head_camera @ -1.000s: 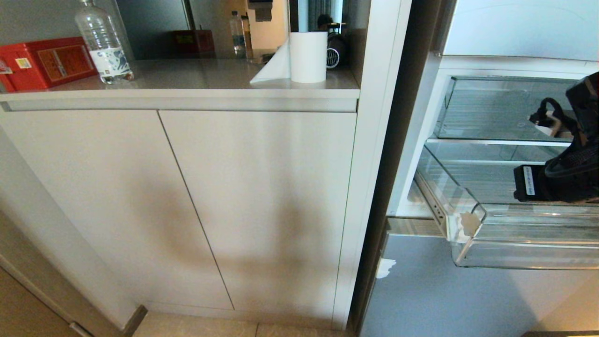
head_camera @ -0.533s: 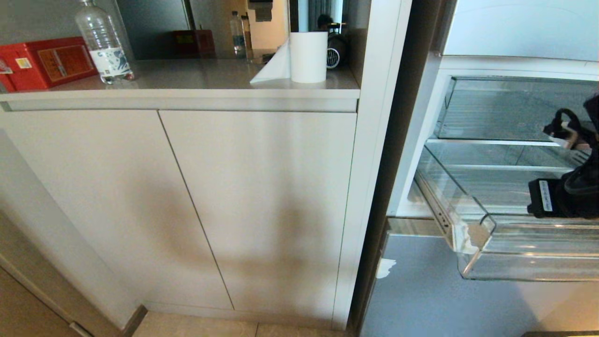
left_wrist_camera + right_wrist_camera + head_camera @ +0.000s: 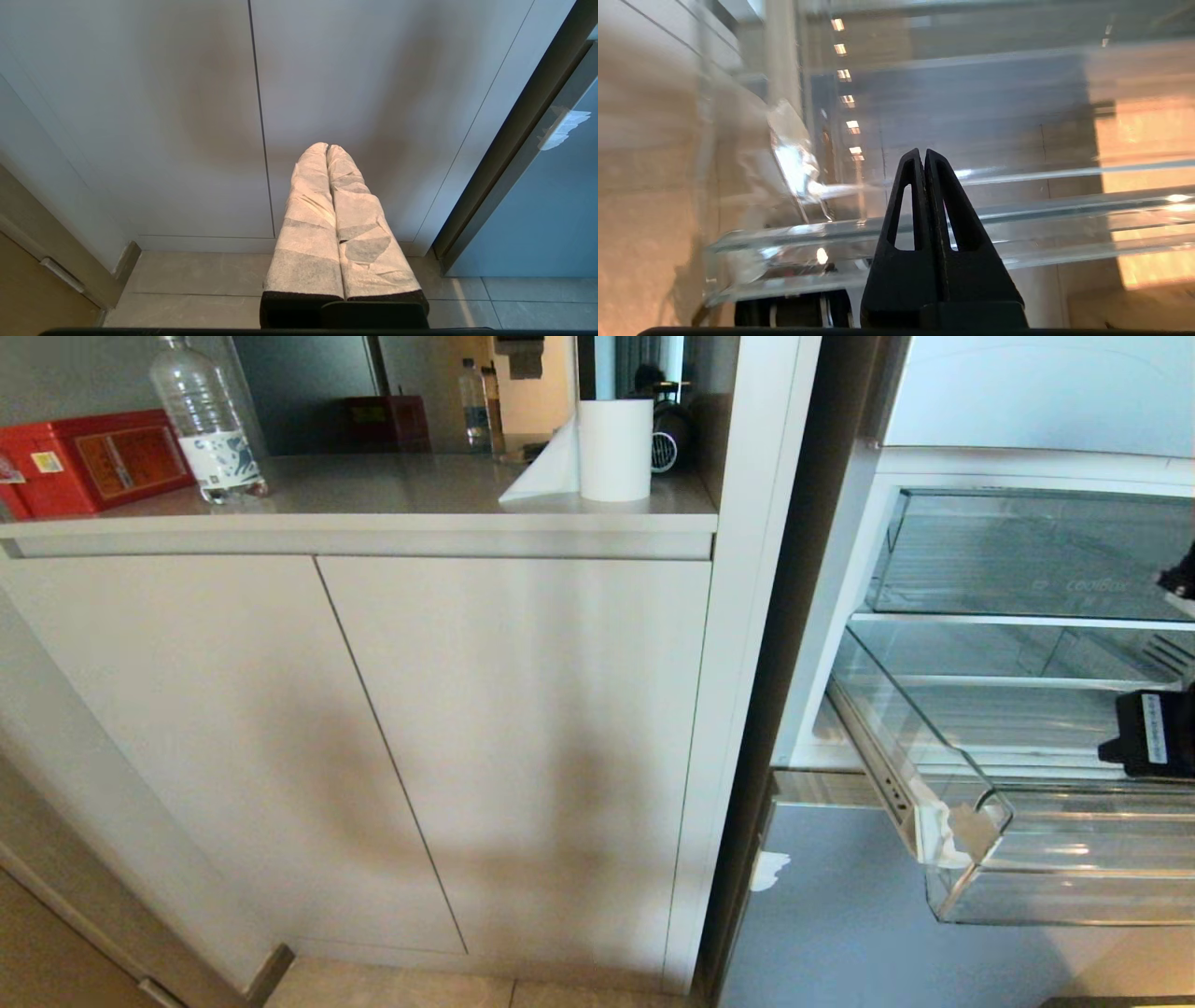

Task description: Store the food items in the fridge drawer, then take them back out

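The fridge drawer (image 3: 1055, 896) of clear plastic stands pulled well out of the pale-blue fridge, and what shows of its ribbed floor is bare. The food items are out of view. My right gripper (image 3: 923, 151) is shut with nothing between its black fingers, its tips pointing down over the drawer's thick front lip (image 3: 1041, 219). In the head view only part of the right arm (image 3: 1153, 733) shows, at the right edge above the drawer. My left gripper (image 3: 326, 147), with white-wrapped fingers, is shut and empty, parked low in front of the cabinet doors.
Above sits another clear drawer (image 3: 1027, 555) with small lettering. Left of the fridge, white cabinet doors (image 3: 373, 737) stand under a counter with a red box (image 3: 89, 462), a water bottle (image 3: 207, 425) and a paper roll (image 3: 614, 448). The fridge's lower front (image 3: 840, 933) is below the drawer.
The drawer has slid further out toward me. The right arm has drawn back with it toward the right edge of the head view. The left arm has not moved.
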Robot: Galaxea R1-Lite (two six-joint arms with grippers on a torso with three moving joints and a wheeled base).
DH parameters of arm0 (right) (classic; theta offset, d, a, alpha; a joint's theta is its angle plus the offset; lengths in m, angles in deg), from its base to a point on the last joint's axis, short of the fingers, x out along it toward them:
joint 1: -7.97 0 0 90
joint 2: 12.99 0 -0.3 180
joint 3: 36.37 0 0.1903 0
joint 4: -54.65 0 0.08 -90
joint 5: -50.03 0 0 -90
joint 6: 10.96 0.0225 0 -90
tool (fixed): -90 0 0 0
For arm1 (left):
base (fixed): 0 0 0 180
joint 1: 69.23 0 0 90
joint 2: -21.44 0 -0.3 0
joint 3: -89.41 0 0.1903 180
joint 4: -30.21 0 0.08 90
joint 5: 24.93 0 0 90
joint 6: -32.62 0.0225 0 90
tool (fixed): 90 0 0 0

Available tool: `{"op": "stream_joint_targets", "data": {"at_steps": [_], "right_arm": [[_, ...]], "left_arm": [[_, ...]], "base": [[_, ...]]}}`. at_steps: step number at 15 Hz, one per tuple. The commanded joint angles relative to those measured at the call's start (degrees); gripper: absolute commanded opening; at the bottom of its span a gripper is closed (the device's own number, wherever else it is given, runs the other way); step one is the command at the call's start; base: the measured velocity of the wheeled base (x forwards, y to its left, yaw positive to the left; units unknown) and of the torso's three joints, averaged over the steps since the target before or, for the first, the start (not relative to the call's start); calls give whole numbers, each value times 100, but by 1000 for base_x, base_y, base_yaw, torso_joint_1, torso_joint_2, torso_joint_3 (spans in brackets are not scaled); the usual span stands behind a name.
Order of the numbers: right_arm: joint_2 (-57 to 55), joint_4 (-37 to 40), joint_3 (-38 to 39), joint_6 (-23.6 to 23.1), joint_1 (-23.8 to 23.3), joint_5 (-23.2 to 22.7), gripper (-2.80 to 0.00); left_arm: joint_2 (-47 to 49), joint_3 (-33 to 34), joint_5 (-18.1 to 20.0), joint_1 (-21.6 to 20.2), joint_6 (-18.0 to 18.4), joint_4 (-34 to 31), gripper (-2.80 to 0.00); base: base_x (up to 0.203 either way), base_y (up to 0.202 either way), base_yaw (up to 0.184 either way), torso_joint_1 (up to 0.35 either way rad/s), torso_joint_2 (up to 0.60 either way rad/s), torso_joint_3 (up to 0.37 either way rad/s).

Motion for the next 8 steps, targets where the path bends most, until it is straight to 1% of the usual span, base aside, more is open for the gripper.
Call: {"op": "stream_joint_targets", "data": {"at_steps": [1,5,8], "right_arm": [[583,-46,65,-2,19,11,-280],[2248,-79,342,-80,38,21,-280],[3744,-111,961,-262,47,4,-280]], "left_arm": [[9,0,-2,-2,4,0,-280],[9,0,-2,-2,-4,0,-280],[9,0,-2,-2,3,0,-280]], "base": [[0,0,0,0,0,0],[0,0,0,0,0,0],[0,0,0,0,0,0]]}}
